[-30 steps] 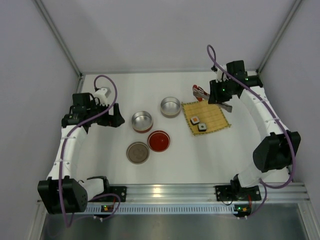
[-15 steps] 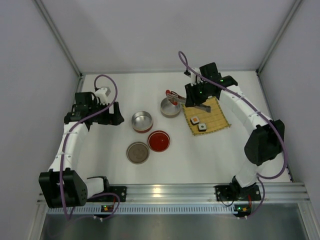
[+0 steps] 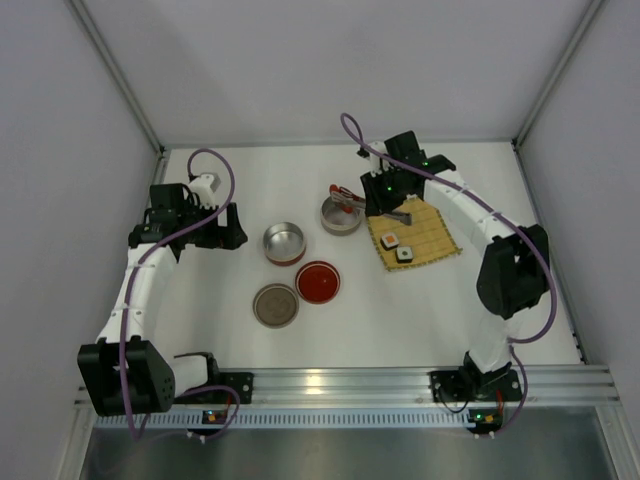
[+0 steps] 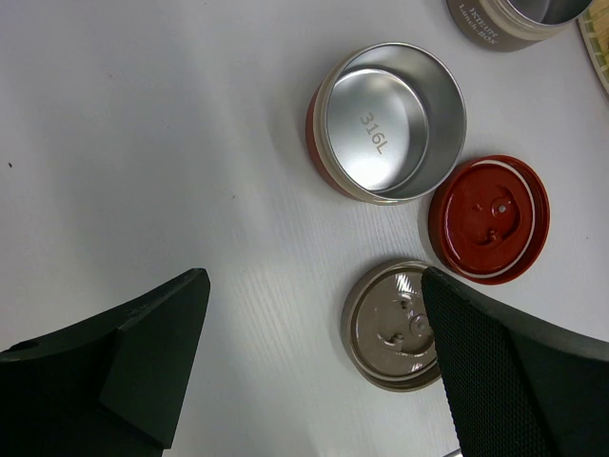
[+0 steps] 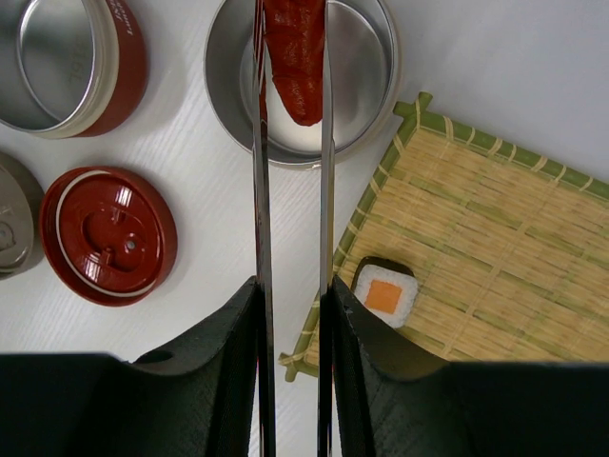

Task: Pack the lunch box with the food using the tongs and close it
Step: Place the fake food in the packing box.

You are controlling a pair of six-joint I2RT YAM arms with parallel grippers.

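My right gripper (image 5: 291, 286) is shut on the slim metal tongs (image 5: 259, 190). The tongs pinch the red food piece (image 5: 293, 57) at their tips, over the open grey lunch box bowl (image 5: 388, 67). In the top view the tongs (image 3: 350, 200) reach left from the right gripper (image 3: 385, 203) above that bowl (image 3: 341, 222). Two sushi pieces (image 3: 390, 240) (image 3: 404, 254) lie on the bamboo mat (image 3: 430, 232); one sushi piece (image 5: 385, 295) shows beside my right finger. My left gripper (image 4: 314, 286) hangs open and empty over the table, left of the containers.
A steel bowl with a red base (image 3: 283, 243) stands left of the grey bowl. A red lid (image 3: 318, 282) and a taupe lid (image 3: 275, 305) lie flat in front of it. White walls close in the table on three sides.
The right arm has swung left, carrying the tongs and red piece from behind the mat to over the grey bowl. The left arm has barely moved.
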